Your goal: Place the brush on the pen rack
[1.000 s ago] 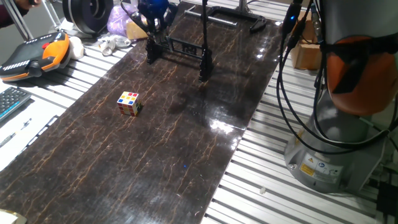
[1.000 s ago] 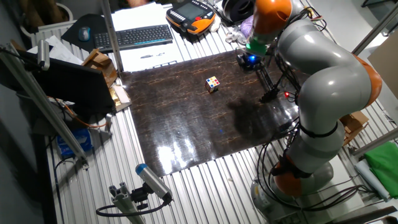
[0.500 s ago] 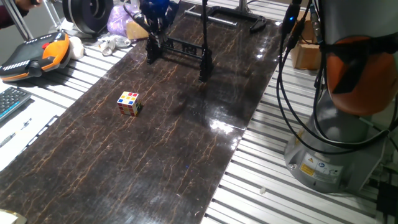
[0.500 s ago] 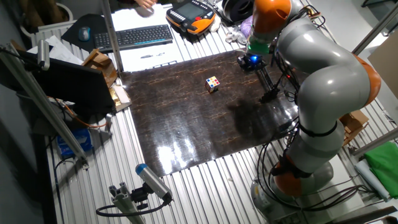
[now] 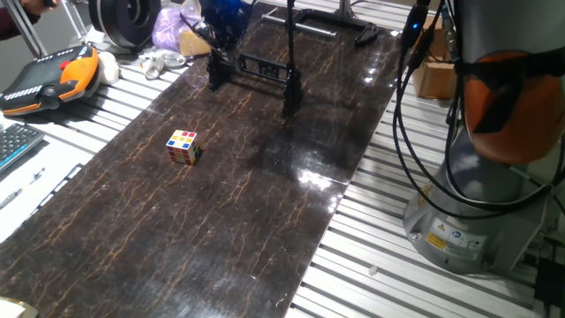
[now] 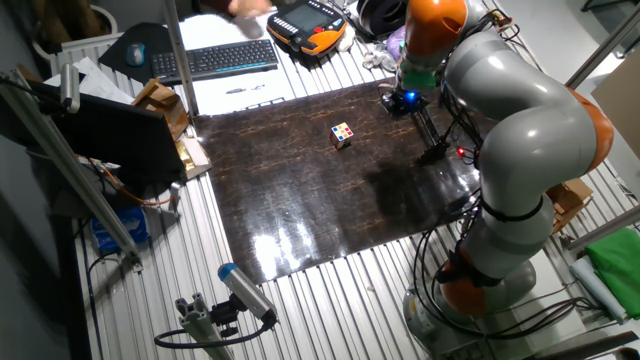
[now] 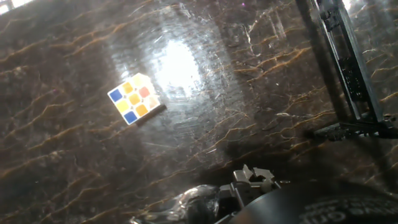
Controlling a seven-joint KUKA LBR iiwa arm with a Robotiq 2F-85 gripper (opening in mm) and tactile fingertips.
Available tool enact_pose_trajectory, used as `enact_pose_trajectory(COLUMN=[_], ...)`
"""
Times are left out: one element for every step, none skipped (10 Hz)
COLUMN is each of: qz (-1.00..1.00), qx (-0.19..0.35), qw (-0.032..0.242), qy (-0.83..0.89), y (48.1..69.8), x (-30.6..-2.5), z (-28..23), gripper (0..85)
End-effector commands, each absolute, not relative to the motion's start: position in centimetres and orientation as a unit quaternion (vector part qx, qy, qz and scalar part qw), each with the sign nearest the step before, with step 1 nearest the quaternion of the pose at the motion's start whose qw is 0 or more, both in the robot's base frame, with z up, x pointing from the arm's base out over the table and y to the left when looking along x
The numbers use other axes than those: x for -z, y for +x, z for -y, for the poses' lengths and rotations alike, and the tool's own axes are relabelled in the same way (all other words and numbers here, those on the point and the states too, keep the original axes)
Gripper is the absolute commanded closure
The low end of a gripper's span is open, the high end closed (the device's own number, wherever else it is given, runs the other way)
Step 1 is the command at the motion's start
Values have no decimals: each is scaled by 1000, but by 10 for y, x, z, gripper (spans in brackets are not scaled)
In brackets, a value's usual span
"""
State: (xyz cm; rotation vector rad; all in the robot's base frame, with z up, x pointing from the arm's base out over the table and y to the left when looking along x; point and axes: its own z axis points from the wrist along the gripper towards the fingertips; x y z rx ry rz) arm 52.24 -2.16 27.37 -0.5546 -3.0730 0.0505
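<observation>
Glossy dark marble tabletop on slatted aluminium bench; gripper opening can't be judged

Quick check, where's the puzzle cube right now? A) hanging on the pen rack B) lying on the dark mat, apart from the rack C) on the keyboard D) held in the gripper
B: the puzzle cube sits alone on the dark mat, well clear of the pen rack at the far end, where the gripper is.
</observation>
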Motion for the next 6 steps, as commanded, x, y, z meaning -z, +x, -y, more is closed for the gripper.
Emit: enact_pose_trajectory(qz=[984, 984, 984, 984, 984, 984], qx=[-18, -18, -15, -13, -13, -12], qw=[9, 8, 7, 5, 5, 4], qy=[-177, -177, -176, -178, -178, -178], y=[522, 522, 522, 522, 522, 522], x=[-274, -274, -274, -274, -274, -274], z=[21, 21, 21, 21, 21, 21], gripper=[843, 843, 843, 843, 843, 843])
